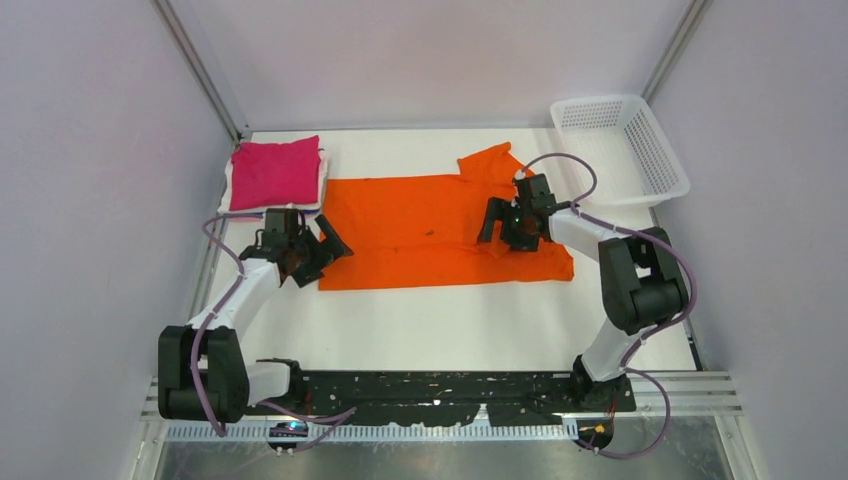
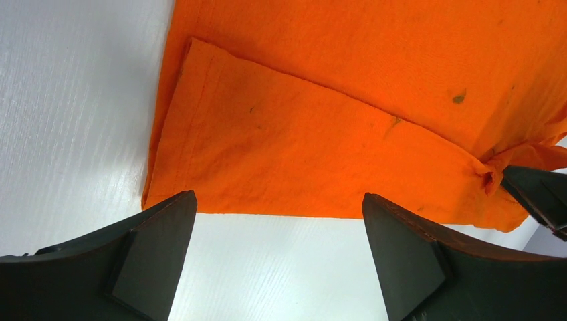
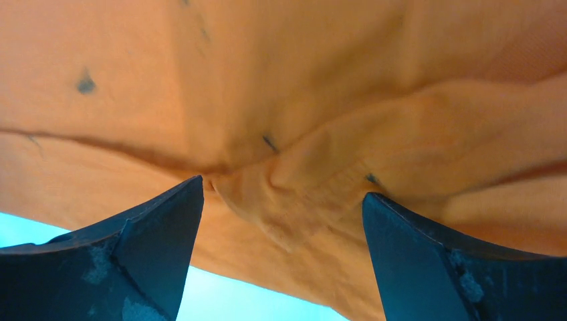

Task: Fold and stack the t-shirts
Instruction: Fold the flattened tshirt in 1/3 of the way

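Left hand [image 1: 322, 257] spread beside orange t-shirt [image 1: 420, 225] edge; right hand [image 1: 495, 235] spread over it.

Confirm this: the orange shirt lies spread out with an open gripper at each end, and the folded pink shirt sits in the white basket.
Wrong on one point: the folded pink shirt is not in the basket. It sits at the back left corner of the table, as the top view shows. The rest holds.
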Controlling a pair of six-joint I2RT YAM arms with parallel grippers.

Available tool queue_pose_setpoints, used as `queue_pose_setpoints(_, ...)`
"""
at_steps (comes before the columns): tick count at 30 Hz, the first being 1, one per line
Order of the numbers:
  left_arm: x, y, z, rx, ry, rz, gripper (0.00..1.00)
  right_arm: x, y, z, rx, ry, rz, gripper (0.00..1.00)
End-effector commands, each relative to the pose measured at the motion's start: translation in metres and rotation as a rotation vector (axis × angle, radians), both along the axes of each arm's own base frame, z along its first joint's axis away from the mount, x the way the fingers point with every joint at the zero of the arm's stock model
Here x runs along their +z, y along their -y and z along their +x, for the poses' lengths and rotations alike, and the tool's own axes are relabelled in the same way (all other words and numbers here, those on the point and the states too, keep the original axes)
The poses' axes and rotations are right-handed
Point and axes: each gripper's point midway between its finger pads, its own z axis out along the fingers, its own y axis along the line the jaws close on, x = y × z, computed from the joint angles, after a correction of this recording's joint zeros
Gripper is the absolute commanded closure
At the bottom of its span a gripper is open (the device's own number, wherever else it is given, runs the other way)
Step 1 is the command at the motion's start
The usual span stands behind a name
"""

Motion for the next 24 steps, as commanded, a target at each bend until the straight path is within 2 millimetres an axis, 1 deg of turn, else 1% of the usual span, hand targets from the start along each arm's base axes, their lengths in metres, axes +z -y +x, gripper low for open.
queue_pose_setpoints(1, 0.012, 0.001, 0.008, -0.024, 0.059, 0.007, 0.0, 0.019, -0.017, 0.046, -0.02, 0.101, 0.045, 0.05)
queue_pose_setpoints(3, 0.013, 0.0, 0.007, -0.021, 0.059, 0.013, 0.0, 0.021, -0.02, 0.057, -0.037, 0.115, 0.051, 0.05)
queue_pose_setpoints(6, 0.015, -0.001, 0.006, -0.02, 0.067, 0.016, 0.0, 0.033, -0.027, 0.076, -0.067, 0.157, 0.079, 0.05)
queue_pose_setpoints(11, 0.019, -0.001, 0.007, -0.017, 0.078, 0.019, 0.0, 0.051, -0.034, 0.12, -0.119, 0.229, 0.093, 0.05)
queue_pose_setpoints(14, 0.024, 0.0, 0.009, -0.022, 0.089, 0.013, 0.0, 0.059, -0.038, 0.134, -0.111, 0.239, 0.093, 0.05)
queue_pose_setpoints(15, 0.025, 0.001, 0.01, -0.025, 0.095, 0.007, 0.0, 0.067, -0.039, 0.139, -0.106, 0.259, 0.091, 0.05)
queue_pose_setpoints(18, 0.03, 0.006, 0.013, -0.042, 0.116, -0.016, 0.0, 0.092, -0.034, 0.14, -0.095, 0.318, 0.074, 0.05)
queue_pose_setpoints(19, 0.031, 0.009, 0.014, -0.049, 0.123, -0.026, 0.0, 0.096, -0.032, 0.137, -0.088, 0.325, 0.057, 0.05)
queue_pose_setpoints(20, 0.033, 0.011, 0.017, -0.056, 0.133, -0.036, 0.0, 0.1, -0.029, 0.131, -0.086, 0.329, 0.05, 0.05)
queue_pose_setpoints(21, 0.033, 0.014, 0.02, -0.06, 0.138, -0.044, 0.0, 0.1, -0.026, 0.125, -0.081, 0.33, 0.042, 0.05)
queue_pose_setpoints(22, 0.034, 0.018, 0.023, -0.07, 0.148, -0.057, 0.0, 0.097, -0.022, 0.113, -0.08, 0.321, 0.037, 0.05)
queue_pose_setpoints(23, 0.033, 0.023, 0.028, -0.083, 0.149, -0.07, 0.0, 0.094, -0.019, 0.107, -0.087, 0.315, 0.034, 0.05)
queue_pose_setpoints(24, 0.032, 0.027, 0.034, -0.09, 0.153, -0.083, 0.0, 0.083, -0.015, 0.091, -0.09, 0.291, 0.027, 0.05)
